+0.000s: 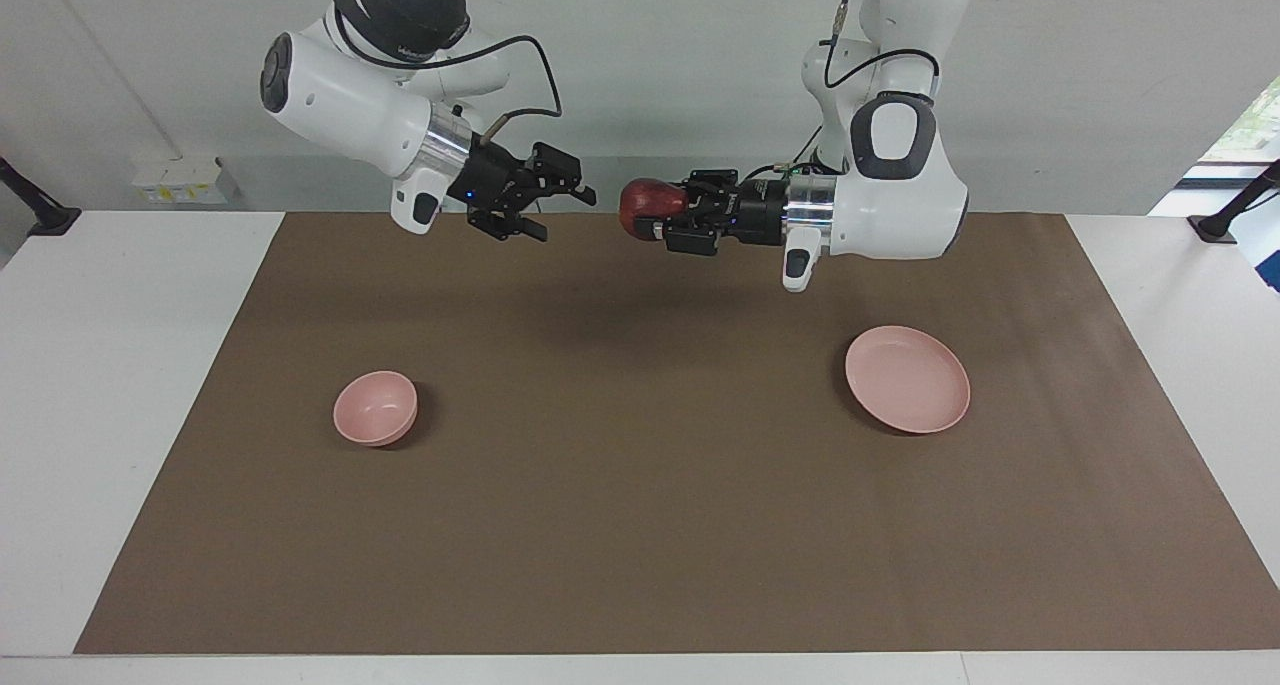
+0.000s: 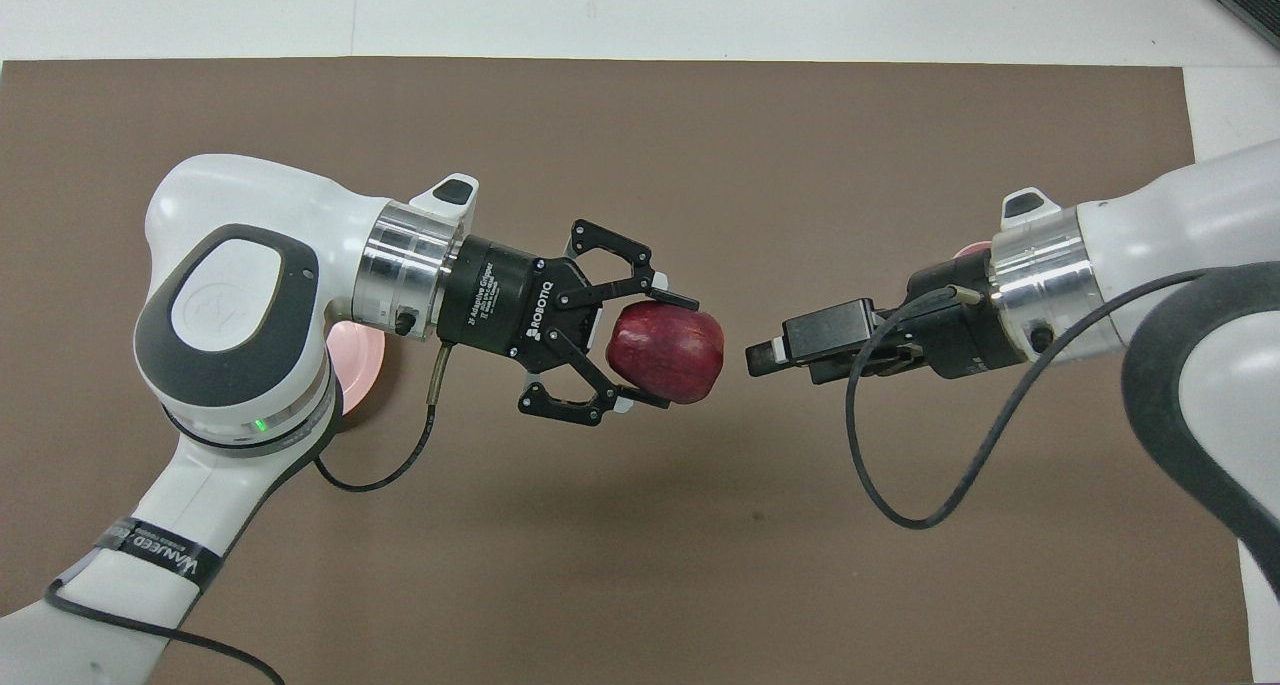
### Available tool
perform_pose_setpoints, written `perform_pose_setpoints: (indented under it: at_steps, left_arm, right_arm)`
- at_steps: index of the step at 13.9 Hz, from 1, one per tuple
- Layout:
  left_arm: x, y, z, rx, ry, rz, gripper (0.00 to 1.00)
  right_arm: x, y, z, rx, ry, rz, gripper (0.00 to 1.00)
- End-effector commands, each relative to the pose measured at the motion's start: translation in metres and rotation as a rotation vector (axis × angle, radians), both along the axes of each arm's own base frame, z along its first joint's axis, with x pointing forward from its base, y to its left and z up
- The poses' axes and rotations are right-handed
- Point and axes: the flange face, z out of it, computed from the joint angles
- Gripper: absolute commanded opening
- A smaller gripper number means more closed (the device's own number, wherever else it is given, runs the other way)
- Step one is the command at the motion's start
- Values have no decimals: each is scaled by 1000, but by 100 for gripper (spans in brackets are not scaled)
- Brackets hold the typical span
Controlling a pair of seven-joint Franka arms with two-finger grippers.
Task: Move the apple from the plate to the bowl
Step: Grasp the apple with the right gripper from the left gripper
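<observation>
My left gripper (image 1: 652,215) is shut on the dark red apple (image 1: 645,203) and holds it high over the middle of the brown mat, fingers level; it also shows in the overhead view (image 2: 665,351) with the apple (image 2: 685,357). My right gripper (image 1: 566,217) is open and level with the apple, pointing at it from a short gap away; it also shows in the overhead view (image 2: 763,357). The pink bowl (image 1: 375,407) stands on the mat toward the right arm's end. The flat pink plate (image 1: 907,379) lies empty toward the left arm's end.
The brown mat (image 1: 640,525) covers most of the white table. In the overhead view the left arm covers most of the plate (image 2: 358,357), and the right gripper's wrist hides nearly all of the bowl.
</observation>
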Motion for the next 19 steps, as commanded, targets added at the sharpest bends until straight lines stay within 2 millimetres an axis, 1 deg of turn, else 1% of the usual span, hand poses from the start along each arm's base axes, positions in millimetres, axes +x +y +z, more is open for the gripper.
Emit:
perform_pose_setpoints:
  at_steps: [1, 4, 5, 6, 7, 8, 9, 11, 14, 15, 18, 19]
  left_arm:
    - [-1, 3, 6, -48, 39, 3, 0]
    - [-1, 7, 15, -135, 76, -12, 0]
    - [5, 13, 13, -162, 94, 10, 0]
    - [9, 11, 0, -179, 122, 12, 0]
    - [8, 6, -4, -191, 129, 2, 0]
    - [7, 1, -4, -223, 136, 4, 0]
    - [8, 0, -3, -238, 143, 11, 0]
    - [6, -3, -2, -260, 154, 16, 0]
    - [-1, -16, -1, -270, 162, 9, 0]
    - [-6, -25, 0, -273, 161, 0, 0]
    - [-14, -39, -2, -270, 140, 12, 0]
    - [-15, -40, -3, -273, 130, 13, 0]
  right_arm:
    - [-6, -4, 6, 128, -41, 13, 100]
    - [-7, 1, 14, 230, -50, 3, 100]
    - [-7, 5, 16, 255, -55, 5, 100]
    - [-7, 7, 16, 291, -58, 0, 100]
    - [-8, 8, 15, 308, -74, 9, 100]
    - [-7, 4, 14, 337, -90, 14, 100]
    - [-6, 4, 14, 378, -101, 9, 100]
    - [-8, 7, 8, 397, -119, 21, 100]
    - [-8, 9, 8, 404, -128, 19, 100]
    - [-7, 9, 8, 409, -127, 15, 100]
    - [-4, 9, 11, 430, -137, -11, 100]
    - [-4, 9, 11, 430, -140, -17, 100]
